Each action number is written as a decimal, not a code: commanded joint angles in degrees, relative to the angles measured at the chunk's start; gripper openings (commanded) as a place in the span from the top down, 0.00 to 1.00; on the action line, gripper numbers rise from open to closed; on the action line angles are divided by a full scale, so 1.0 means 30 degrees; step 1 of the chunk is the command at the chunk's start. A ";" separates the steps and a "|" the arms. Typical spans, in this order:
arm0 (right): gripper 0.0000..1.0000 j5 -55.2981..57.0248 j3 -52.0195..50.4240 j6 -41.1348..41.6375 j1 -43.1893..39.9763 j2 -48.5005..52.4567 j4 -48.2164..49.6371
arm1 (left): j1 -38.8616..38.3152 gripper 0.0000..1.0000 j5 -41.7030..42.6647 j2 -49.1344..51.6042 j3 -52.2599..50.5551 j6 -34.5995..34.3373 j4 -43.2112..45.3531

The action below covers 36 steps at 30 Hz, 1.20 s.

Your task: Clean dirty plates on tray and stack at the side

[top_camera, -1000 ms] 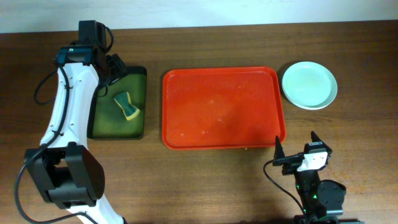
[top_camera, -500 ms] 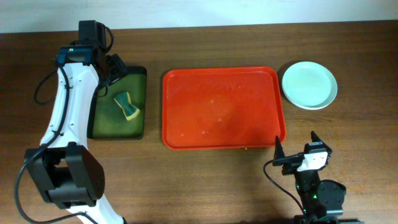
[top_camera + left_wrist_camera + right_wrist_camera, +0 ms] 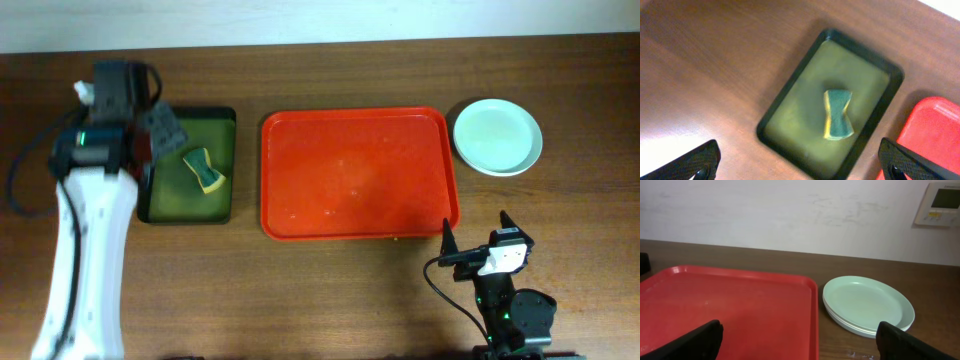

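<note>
Counter: brown wood under a white wall, carrying everything in play.
Tray [image 3: 350, 170]: red, mid-counter, long side running left to right; no plate lies on it, only faint specks.
Plates [image 3: 497, 137]: pale aqua stack on the bare counter just beside the tray's far right corner. The top one looks clean. The right wrist view shows at least two rims; the full count is unclear.
Left end effector [image 3: 160, 130]: fingers spread wide, gripping nothing, hanging over the far end of the green tray [image 3: 180, 203] where the sponge [image 3: 204, 172] lies.
Right end effector [image 3: 800, 341]: fingers spread, empty, low at the near edge of the counter, facing the wall.
Deciding relation: the stack sits ahead of the right end effector and slightly to its right, with clear counter between; the left one is well apart, across the whole red tray. Round plates offer no long axis, so any rim works.
Progress: judging by the bare tray, the job looks finished or nearly so.
</note>
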 commanded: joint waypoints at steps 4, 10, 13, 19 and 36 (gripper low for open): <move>0.02 0.0211 -0.0175 0.0219 -0.0138 -0.0153 -0.0036 | -0.0765 0.01 0.4670 -1.2451 -1.5883 0.8116 1.2415; 0.02 0.0211 -0.0175 0.0219 -0.0138 -0.0153 -0.0036 | -0.0765 0.01 0.6033 -2.6287 -2.5252 0.9100 1.7187; 0.02 0.0211 -0.0175 0.0219 -0.0138 -0.0153 -0.0036 | -0.0765 0.01 0.6025 -2.7212 -2.6352 0.9100 1.8156; 0.02 0.0211 -0.0175 0.0219 -0.0138 -0.0153 -0.0036 | -0.0765 0.01 0.6025 -2.7882 -2.8800 0.9100 2.1515; 0.02 0.0211 -0.0175 0.0219 -0.0138 -0.0153 -0.0036 | 0.0648 0.01 0.5967 -2.9077 -2.9616 0.9406 1.8447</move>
